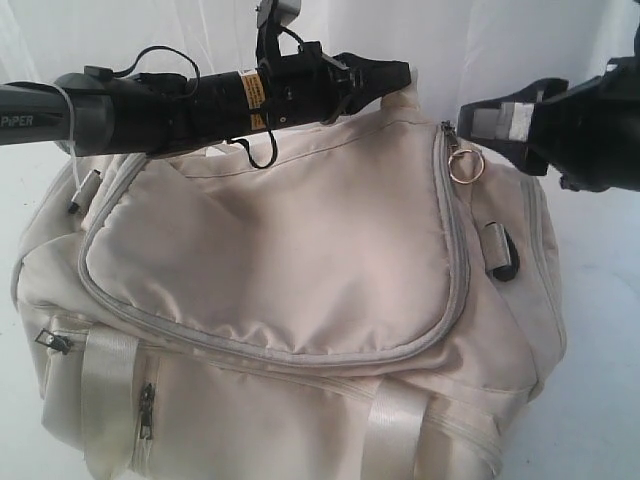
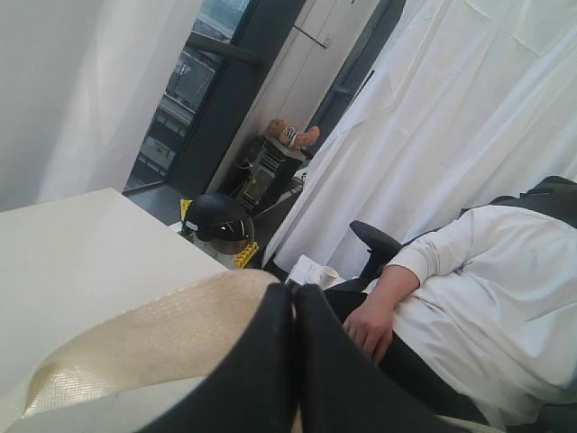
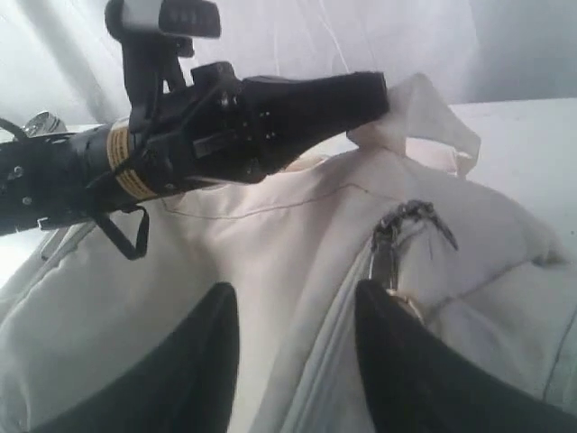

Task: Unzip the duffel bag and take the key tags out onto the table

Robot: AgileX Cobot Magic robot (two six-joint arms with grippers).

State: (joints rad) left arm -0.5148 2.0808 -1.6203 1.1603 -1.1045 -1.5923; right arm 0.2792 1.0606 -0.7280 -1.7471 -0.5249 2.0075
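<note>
Top centre, the left gripper [image 1: 398, 76] clamps the strap [image 3: 424, 126] to brace the duffel bag [image 1: 280, 250], while the right gripper [image 1: 472, 118], jaws apart, hovers by the zipper pull [image 1: 465, 160].

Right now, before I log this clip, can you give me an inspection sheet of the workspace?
Surface: table, plain white.
Job's things: duffel bag lies on it. Its curved zipper is closed, with the ring pull at the far right end. Key tags not seen.
Clutter: nothing seen.
Grippers: left gripper is shut on the webbing strap at the bag's top. Right gripper is open, close to the ring pull and not gripping it.
Cables: black cable loops under the left arm.
Surroundings: white curtains; seated person in white.
</note>
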